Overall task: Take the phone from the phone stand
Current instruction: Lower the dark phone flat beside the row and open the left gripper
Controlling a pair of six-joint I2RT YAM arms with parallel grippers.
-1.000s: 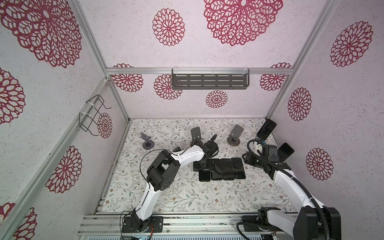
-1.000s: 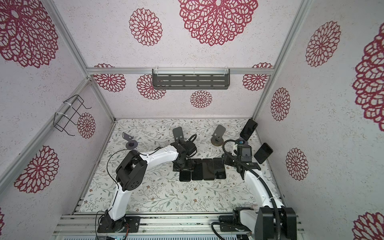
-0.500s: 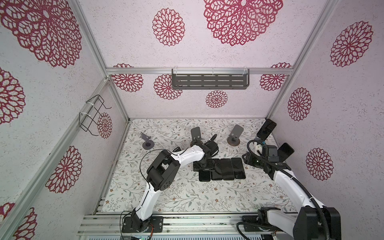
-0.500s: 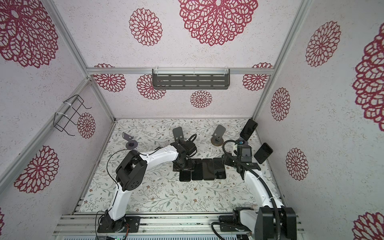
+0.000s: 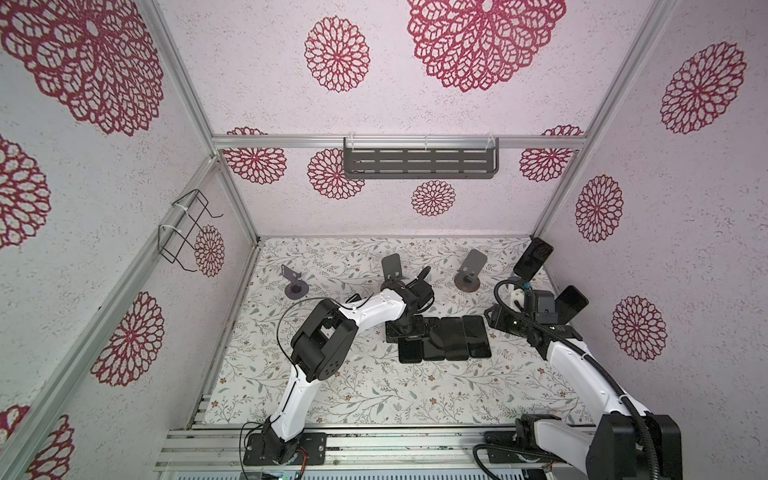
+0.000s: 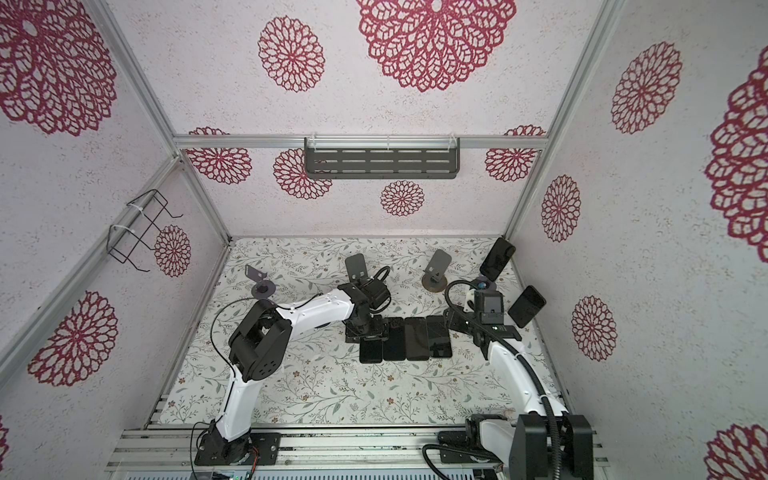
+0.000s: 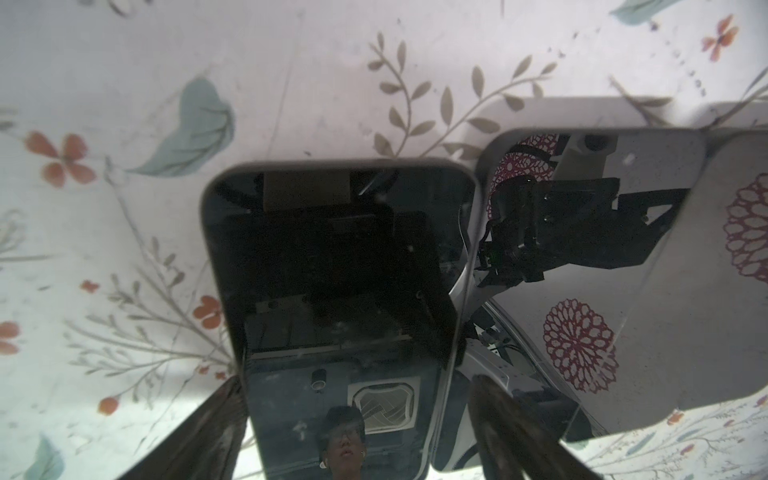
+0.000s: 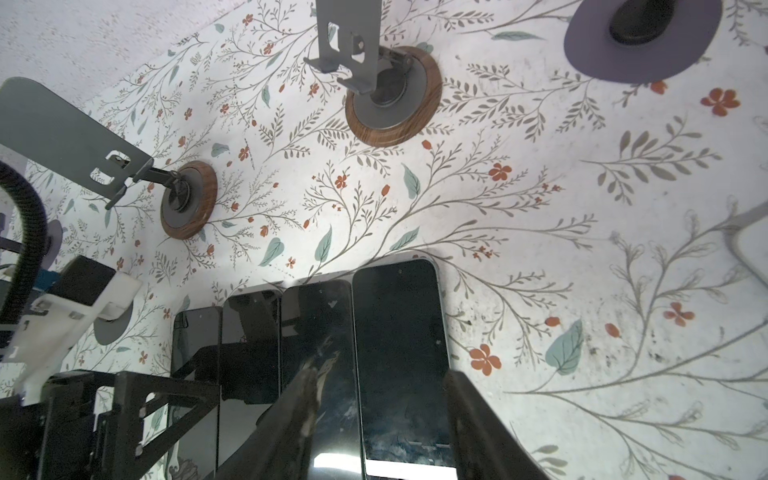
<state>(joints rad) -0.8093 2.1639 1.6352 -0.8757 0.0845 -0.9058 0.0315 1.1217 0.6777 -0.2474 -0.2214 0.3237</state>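
— Phone (image 5: 533, 259) is leaning on its stand (image 8: 590, 45) in far right corner; left gripper (image 7: 357, 384) and right gripper (image 8: 385, 372) are hanging open, empty.
— I am thinking: stiff, slippery glass; pinching long edges.

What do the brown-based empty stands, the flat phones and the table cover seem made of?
Stand plates: matte grey sheet metal, judging by thin bent tabs and cut-outs. Their bases: wood-grain rim, real or printed. Flat phones: glossy glass fronts, by their mirror-like reflections. Table cover: floral printed sheet, matte, scuffed; paper or vinyl unclear.
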